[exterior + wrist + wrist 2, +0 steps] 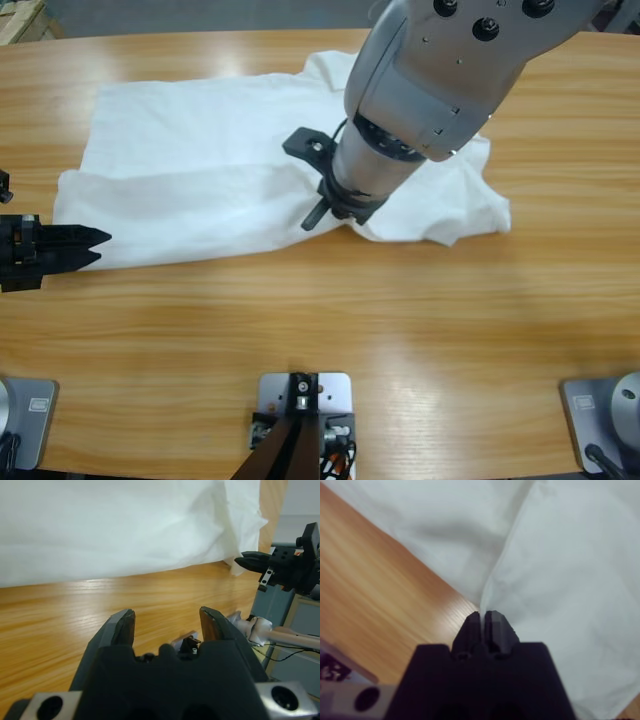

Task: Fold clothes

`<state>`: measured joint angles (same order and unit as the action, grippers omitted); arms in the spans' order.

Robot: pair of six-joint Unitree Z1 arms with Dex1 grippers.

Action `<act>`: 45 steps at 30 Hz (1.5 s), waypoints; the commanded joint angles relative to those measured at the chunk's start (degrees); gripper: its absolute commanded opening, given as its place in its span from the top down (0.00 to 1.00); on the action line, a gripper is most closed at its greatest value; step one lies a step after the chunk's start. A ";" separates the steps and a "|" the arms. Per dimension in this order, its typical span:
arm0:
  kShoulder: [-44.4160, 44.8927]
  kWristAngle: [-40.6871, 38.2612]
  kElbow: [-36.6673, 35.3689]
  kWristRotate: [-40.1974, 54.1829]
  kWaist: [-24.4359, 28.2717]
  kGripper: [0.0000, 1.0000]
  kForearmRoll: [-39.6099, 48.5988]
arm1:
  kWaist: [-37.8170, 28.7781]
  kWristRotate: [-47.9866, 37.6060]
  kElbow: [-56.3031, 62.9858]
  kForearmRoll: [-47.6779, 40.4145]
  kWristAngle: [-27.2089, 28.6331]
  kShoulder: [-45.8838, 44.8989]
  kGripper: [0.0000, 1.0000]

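Note:
The white shirt lies spread across the far half of the wooden table, with its right part rumpled. My right arm comes down from the top right. My right gripper is shut on a fold at the shirt's near edge, and the right wrist view shows the cloth pinched in my right gripper. My left gripper reaches in from the left edge, open, at the shirt's near-left corner. In the left wrist view my left gripper holds nothing, the shirt lies beyond it, and the right gripper shows at the cloth's far point.
Bare wood runs along the whole near half of the table in front of the shirt. The right arm's big silver elbow hangs over the shirt's right part and hides cloth beneath it. Grey equipment stands past the table's end.

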<state>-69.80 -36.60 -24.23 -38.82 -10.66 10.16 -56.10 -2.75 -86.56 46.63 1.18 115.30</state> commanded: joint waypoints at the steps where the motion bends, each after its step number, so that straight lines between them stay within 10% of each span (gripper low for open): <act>1: -3.88 -0.84 -2.68 3.79 -3.36 1.00 -0.28 | 8.99 -1.24 3.81 -3.23 -3.82 -16.29 1.00; 11: -17.49 9.53 -15.39 6.62 -6.49 1.00 15.12 | 13.39 -2.26 10.19 -6.31 -10.39 -12.88 0.99; 19: -20.37 14.50 -17.01 6.99 -6.42 1.00 19.62 | 13.39 -2.73 10.01 -9.80 -19.02 -10.75 0.07; 21: -21.64 16.31 -17.59 6.96 -6.02 1.00 19.56 | 13.39 -3.45 10.03 -9.73 -19.78 -12.33 0.00; 24: -24.80 18.46 -18.35 6.92 -5.95 1.00 19.44 | 13.41 -5.31 10.96 -9.05 -15.63 -14.49 0.09; 28: -29.60 18.58 -19.54 7.96 -5.31 1.00 18.49 | 16.60 -9.92 16.02 -8.43 -5.91 -15.23 0.97; 45: -37.37 17.70 -24.36 11.07 -4.80 1.00 20.34 | 30.26 -13.33 15.64 -6.20 -3.66 -5.79 1.00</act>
<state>-104.03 -19.02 -48.01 -28.41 -15.69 29.79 -31.11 -15.42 -71.63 39.72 -0.17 104.02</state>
